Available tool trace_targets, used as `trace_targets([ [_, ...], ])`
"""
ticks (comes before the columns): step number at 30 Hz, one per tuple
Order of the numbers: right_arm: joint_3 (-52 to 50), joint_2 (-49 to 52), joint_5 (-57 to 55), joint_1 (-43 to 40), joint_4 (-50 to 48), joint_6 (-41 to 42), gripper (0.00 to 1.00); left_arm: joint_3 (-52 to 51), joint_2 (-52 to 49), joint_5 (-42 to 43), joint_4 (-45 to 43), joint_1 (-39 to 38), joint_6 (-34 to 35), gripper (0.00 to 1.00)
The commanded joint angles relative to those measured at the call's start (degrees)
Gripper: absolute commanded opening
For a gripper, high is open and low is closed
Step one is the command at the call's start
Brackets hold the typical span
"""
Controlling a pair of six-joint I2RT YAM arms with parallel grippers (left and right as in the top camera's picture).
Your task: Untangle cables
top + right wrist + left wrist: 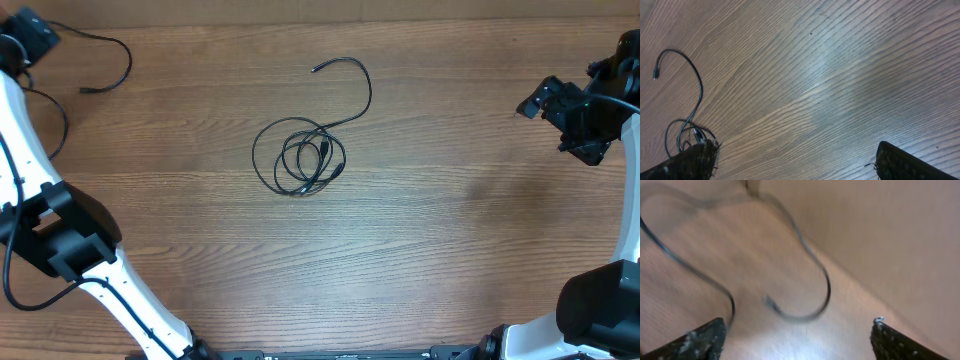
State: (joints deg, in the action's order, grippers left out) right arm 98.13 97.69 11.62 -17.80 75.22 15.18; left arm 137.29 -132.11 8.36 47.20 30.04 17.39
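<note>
Several thin black cables [300, 155] lie coiled together in the middle of the wooden table, and one tail curves up to a plug [316, 69]. A separate black cable [118, 62] lies at the far left, its plug end [86, 90] free on the wood. My left gripper [28, 40] is at the far left corner beside that cable. In the left wrist view the gripper [797, 340] is open, and the blurred loose cable [815, 270] lies beyond its fingertips, untouched. My right gripper [548, 100] hangs at the right, far from the coil. Its wrist view shows it open [797, 162] over bare wood, with the coil [685, 131] at lower left.
The back edge of the table [320, 12] runs along the top of the overhead view, and a plain wall [880, 225] rises just behind the left gripper. Both arm bases [90, 260] stand at the near corners. Bare wood [450, 200] spreads between the coil and the right arm.
</note>
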Motion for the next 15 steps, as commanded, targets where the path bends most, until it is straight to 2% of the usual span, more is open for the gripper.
trace_targets([
  [1,0.13,0.11,0.02,0.04,-0.09,-0.24,1.0,0.44,-2.14,-3.67,3.82,-1.42,-1.16,0.98],
  [5,0.13,0.11,0.02,0.04,-0.11,-0.24,1.0,0.42,-4.24,-9.84,7.65,-1.9,-2.1,0.96],
  [9,0.13,0.11,0.02,0.04,-0.11,-0.24,1.0,0.39,-7.61,-15.3,9.7,-1.51,-7.61,0.94],
  [15,0.13,0.11,0.02,0.04,-0.09,-0.24,1.0,0.42,-12.66,-17.46,10.21,0.17,-14.43,1.0],
])
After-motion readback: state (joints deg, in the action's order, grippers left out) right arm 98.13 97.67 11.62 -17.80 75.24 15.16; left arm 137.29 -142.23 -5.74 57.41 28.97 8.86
